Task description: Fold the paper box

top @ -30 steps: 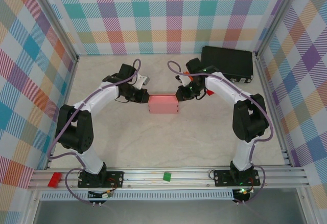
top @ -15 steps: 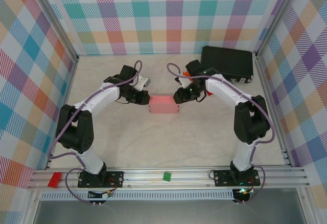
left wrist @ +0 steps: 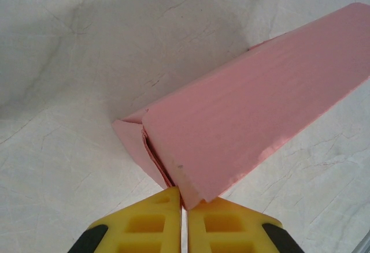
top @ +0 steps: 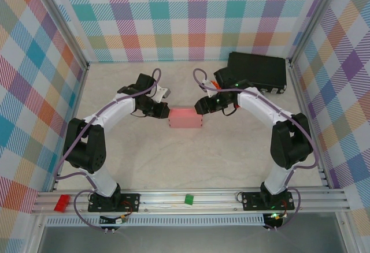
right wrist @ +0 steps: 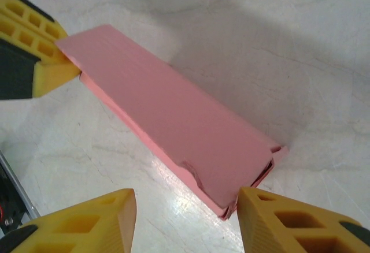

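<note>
The paper box [top: 185, 117] is a small pink rectangular box lying flat mid-table. My left gripper [top: 164, 112] is at its left end. In the left wrist view its yellow fingers [left wrist: 156, 221] are shut, with a corner edge of the paper box [left wrist: 254, 120] pinched in the seam between them. My right gripper [top: 201, 107] is at the right end. Its yellow fingers [right wrist: 92, 221] stand open, with the near end of the paper box [right wrist: 173, 120] just ahead of them. That end is creased, and its flap gapes slightly.
A black case [top: 257, 71] lies at the back right, behind the right arm. A small orange piece [top: 214, 84] sits beside it. On the front rail are a green piece [top: 188, 198] and a red piece [top: 60, 202]. Checked walls close in three sides.
My right gripper has opened and drawn back slightly from the box's right end. The left gripper and the box have stayed put.
</note>
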Controlling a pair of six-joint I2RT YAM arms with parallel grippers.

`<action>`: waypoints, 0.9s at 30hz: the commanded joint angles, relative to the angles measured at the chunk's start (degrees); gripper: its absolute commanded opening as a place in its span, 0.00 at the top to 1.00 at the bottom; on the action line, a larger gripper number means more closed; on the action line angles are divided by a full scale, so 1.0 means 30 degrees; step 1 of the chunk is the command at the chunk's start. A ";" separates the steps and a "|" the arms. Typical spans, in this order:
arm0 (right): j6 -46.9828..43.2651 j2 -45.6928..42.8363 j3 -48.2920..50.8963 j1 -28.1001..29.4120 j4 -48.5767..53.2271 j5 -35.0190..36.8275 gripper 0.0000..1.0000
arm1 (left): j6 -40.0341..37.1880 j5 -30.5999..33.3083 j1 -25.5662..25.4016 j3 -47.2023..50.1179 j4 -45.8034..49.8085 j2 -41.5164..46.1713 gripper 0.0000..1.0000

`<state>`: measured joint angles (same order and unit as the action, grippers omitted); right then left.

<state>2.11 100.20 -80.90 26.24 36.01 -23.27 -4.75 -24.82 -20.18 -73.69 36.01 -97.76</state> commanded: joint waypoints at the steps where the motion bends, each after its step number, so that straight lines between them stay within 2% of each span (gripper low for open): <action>1: 0.1074 -0.0425 0.0004 -0.0162 -0.0927 -0.0233 0.50 | -0.0242 0.0294 -0.0244 0.0159 0.1298 -0.0432 0.90; 9: 0.2131 0.0399 -0.0451 -0.0169 -0.0443 0.1307 0.53 | -0.0233 0.0304 -0.0274 0.0125 0.1375 -0.0460 0.90; 20: 0.1758 0.1096 -0.0575 -0.0163 0.0489 0.1281 0.54 | -0.0290 0.0304 -0.0274 0.0095 0.1368 -0.0266 0.90; 23: 0.1731 0.1175 -0.0487 -0.0148 0.0602 0.1427 0.54 | -0.0319 0.0304 -0.0273 0.0159 0.1338 -0.0050 0.87; 27: 0.1757 0.1224 -0.0483 -0.0159 0.0535 0.1398 0.54 | -0.0535 0.0303 -0.0274 0.0444 0.1156 0.0525 0.74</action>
<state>7.29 102.59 -81.12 25.93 35.64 -19.49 -5.56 -24.36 -20.29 -73.63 36.97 -97.78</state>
